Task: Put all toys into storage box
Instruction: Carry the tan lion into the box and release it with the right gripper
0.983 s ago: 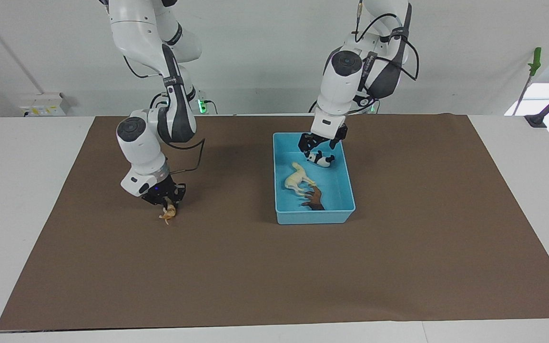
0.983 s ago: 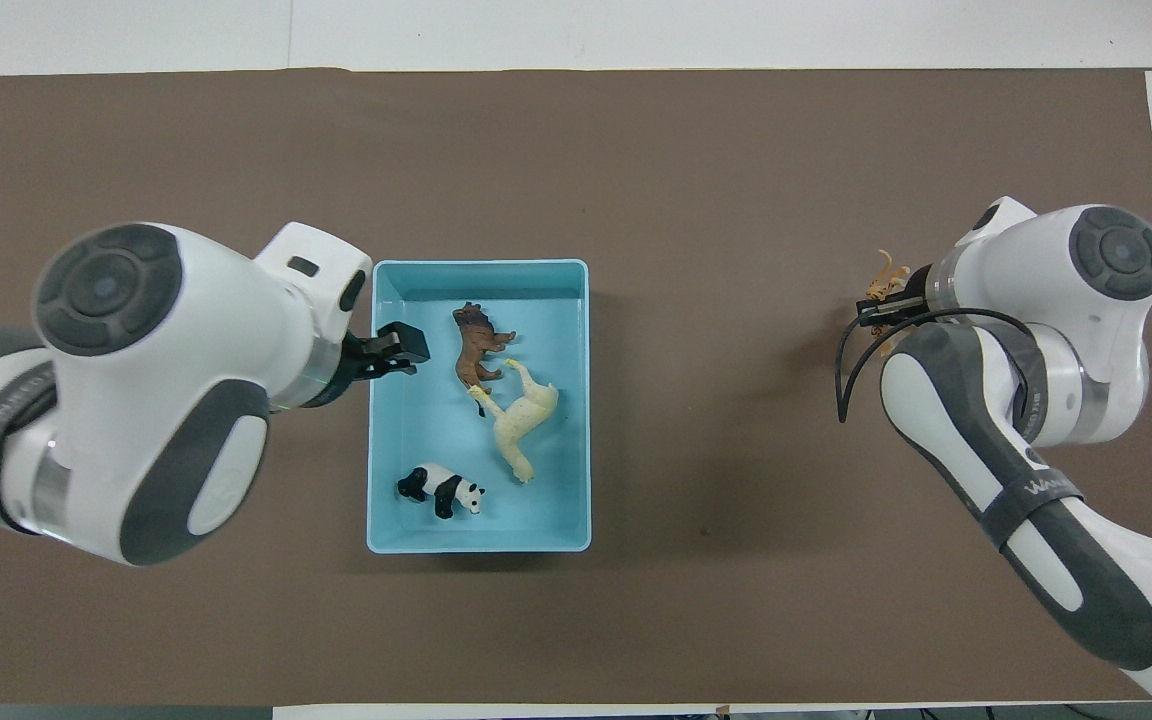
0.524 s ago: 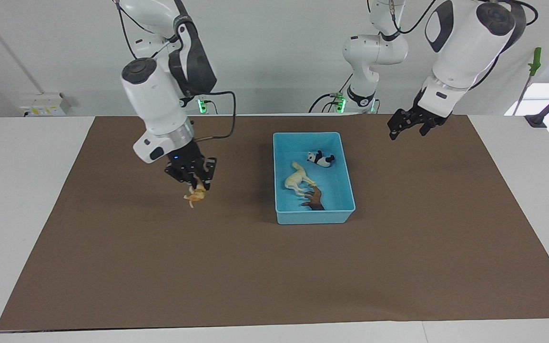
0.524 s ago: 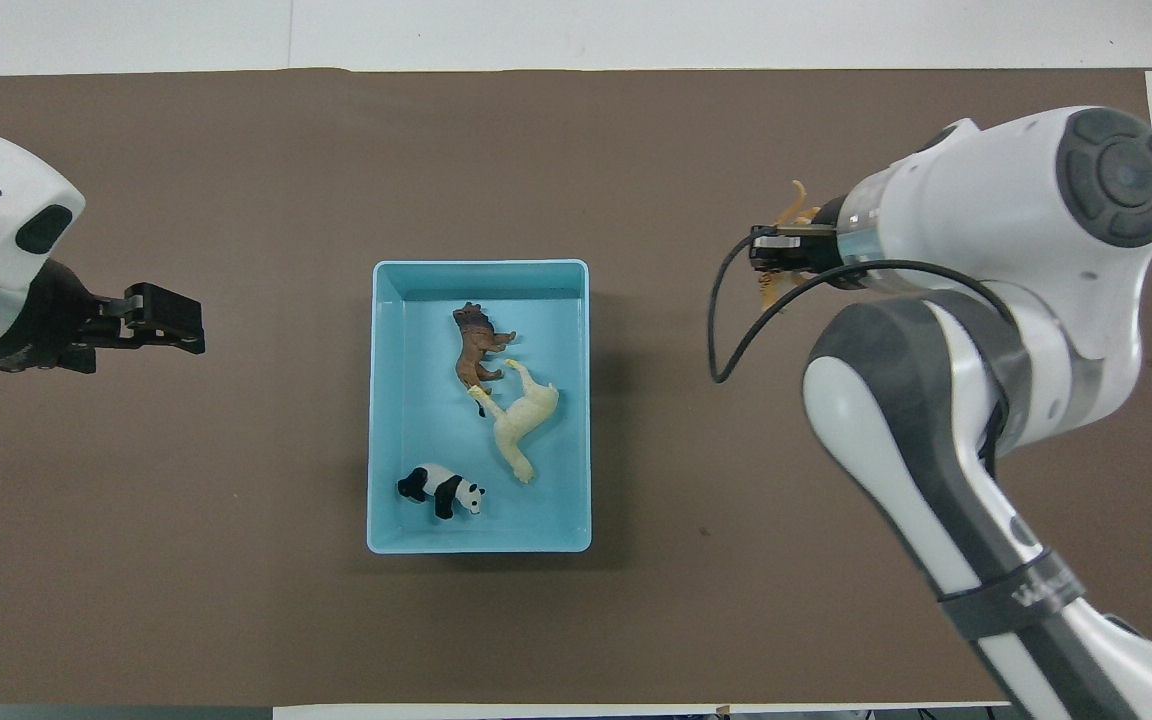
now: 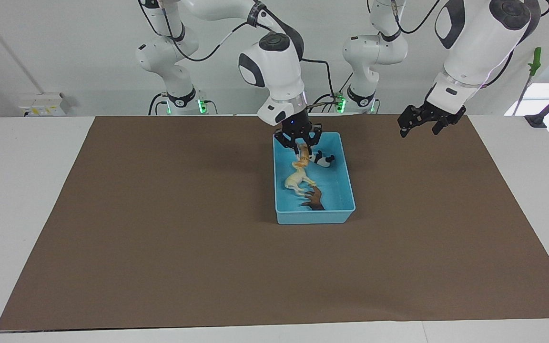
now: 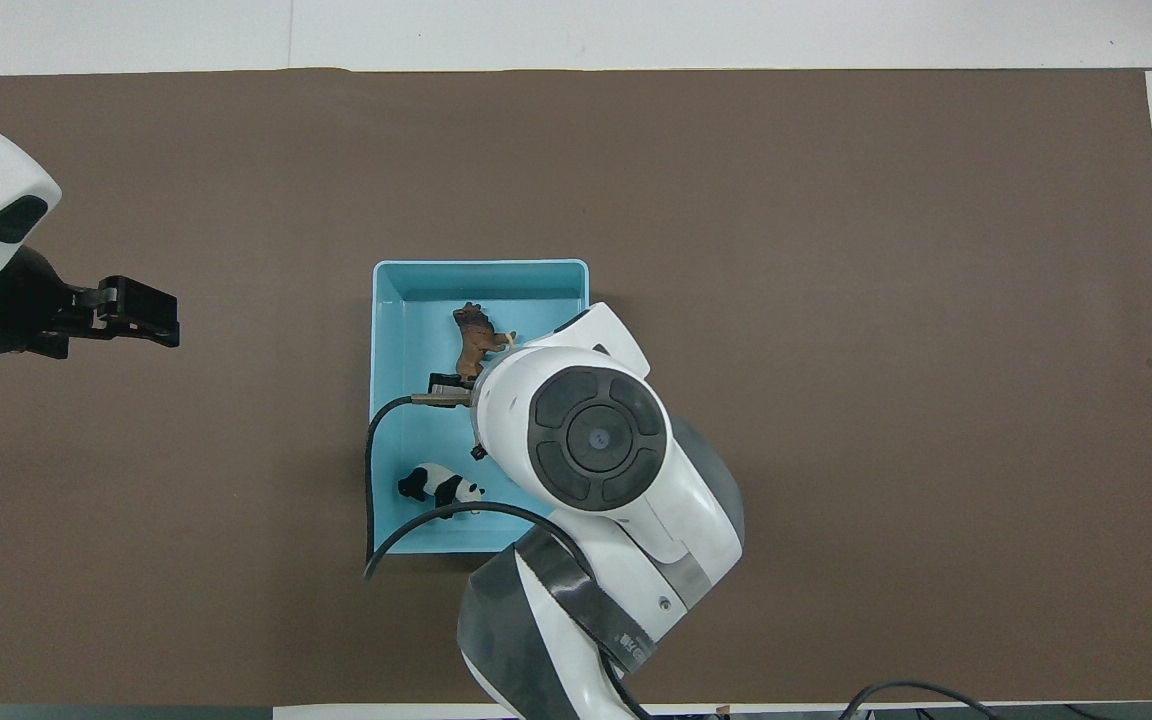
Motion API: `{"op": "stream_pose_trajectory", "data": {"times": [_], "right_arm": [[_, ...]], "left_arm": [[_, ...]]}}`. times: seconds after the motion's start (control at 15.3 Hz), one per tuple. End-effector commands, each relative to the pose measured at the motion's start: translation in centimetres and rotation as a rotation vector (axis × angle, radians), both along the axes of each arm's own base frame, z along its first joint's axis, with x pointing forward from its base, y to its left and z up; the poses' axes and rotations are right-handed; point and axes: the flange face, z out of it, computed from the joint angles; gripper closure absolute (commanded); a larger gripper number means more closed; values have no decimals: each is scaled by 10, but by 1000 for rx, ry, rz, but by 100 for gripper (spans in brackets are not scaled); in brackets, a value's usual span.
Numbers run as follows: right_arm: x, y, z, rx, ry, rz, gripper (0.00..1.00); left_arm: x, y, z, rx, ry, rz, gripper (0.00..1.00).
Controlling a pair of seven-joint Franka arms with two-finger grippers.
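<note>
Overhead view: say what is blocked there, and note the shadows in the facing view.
Overhead view: the right arm covers much of the storage box; only the panda and brown figure show. Facing view: cream horse and tiger unblocked; a soft shadow lies on the mat beside the box, toward the right arm's end.

White table point(image 5: 26, 200) — a brown mat point(image 5: 184, 247) covers it, the storage box point(image 5: 313, 216) on the mat.
</note>
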Motion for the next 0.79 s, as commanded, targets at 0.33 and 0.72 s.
{"op": "stream_pose_trajectory", "data": {"times": [0.33, 0.72], "right_arm": [[51, -86, 39, -126, -15, -17, 0], [82, -257, 97, -181, 31, -75, 0]], "left_arm": [[4, -2, 7, 7, 4, -26, 0], [9, 2, 10, -1, -38, -88, 0]]}}
